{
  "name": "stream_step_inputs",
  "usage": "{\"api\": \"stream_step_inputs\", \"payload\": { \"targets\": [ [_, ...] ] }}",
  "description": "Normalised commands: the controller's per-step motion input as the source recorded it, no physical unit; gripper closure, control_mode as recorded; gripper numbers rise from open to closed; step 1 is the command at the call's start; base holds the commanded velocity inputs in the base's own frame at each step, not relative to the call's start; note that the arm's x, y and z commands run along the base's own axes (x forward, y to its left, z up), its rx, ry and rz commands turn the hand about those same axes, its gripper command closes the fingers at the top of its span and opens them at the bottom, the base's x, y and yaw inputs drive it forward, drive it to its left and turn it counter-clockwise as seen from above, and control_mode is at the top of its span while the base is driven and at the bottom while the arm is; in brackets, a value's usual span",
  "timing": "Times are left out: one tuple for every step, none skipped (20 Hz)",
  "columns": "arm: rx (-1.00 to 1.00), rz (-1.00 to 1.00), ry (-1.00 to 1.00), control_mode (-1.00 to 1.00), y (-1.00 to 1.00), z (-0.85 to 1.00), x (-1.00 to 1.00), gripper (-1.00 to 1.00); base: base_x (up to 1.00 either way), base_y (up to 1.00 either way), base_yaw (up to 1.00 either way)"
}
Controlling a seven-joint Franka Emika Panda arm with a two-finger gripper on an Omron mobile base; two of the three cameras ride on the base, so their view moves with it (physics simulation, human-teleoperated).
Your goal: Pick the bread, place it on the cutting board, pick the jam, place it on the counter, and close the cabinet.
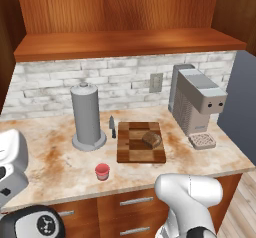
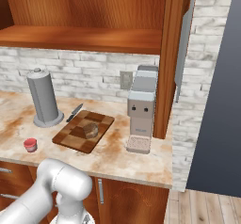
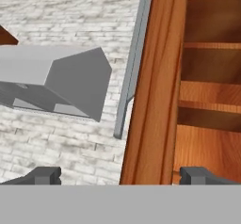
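The bread (image 1: 151, 139) (image 2: 90, 130) lies on the checkered cutting board (image 1: 135, 152) (image 2: 68, 136). Left of the board, the red jam (image 1: 102, 171) (image 2: 30, 145) stands near the front edge of the counter (image 1: 55, 157) (image 2: 117, 159). The cabinet (image 1: 120, 12) is open, and its door (image 2: 172, 53) (image 3: 153, 91) swings out edge-on with its silver handle (image 2: 183, 44) (image 3: 134, 63) on the outer face. In the hand view my gripper (image 3: 121, 175) is open, facing the door's edge. One fingertip (image 3: 44, 175) is on the handle side and the other on the shelf side.
A grey paper towel holder (image 1: 87, 117) (image 2: 44, 98) stands left of the board, with a knife (image 1: 112, 126) (image 2: 74, 112) beside it. A coffee machine (image 1: 195, 99) (image 2: 142, 103) stands to the right, under the open door. Drawers with metal handles (image 1: 136, 201) run below the counter.
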Motion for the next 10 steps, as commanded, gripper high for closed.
{"api": "stream_step_inputs", "payload": {
  "targets": [
    [0.0,0.0,-0.02,-1.0,0.03,0.0,0.24,-1.0,0.0,0.0,0.0],
    [0.0,0.0,-0.01,-1.0,0.03,0.0,0.26,-1.0,0.0,0.0,0.0],
    [0.0,0.0,-0.01,-1.0,0.04,0.0,0.26,-1.0,0.0,0.0,0.0],
    [0.0,0.0,-0.01,-1.0,0.01,0.0,0.26,-1.0,0.0,0.0,0.0],
    [0.0,0.0,-0.02,-1.0,0.0,0.0,0.24,-1.0,0.0,0.0,0.0],
    [0.0,0.0,-0.03,-1.0,0.0,0.0,0.21,-1.0,0.0,0.0,0.0],
    [0.0,-0.02,-0.03,-1.0,0.0,0.0,0.19,-1.0,0.0,0.0,0.0],
    [0.0,-0.03,-0.04,-1.0,0.0,0.0,0.17,-1.0,0.0,0.0,0.0],
    [0.0,-0.05,-0.05,-1.0,0.0,0.0,0.16,-1.0,0.0,0.0,0.0],
    [0.0,-0.07,-0.07,-1.0,-0.01,0.0,0.11,-1.0,0.0,0.0,0.0]
  ]
}}
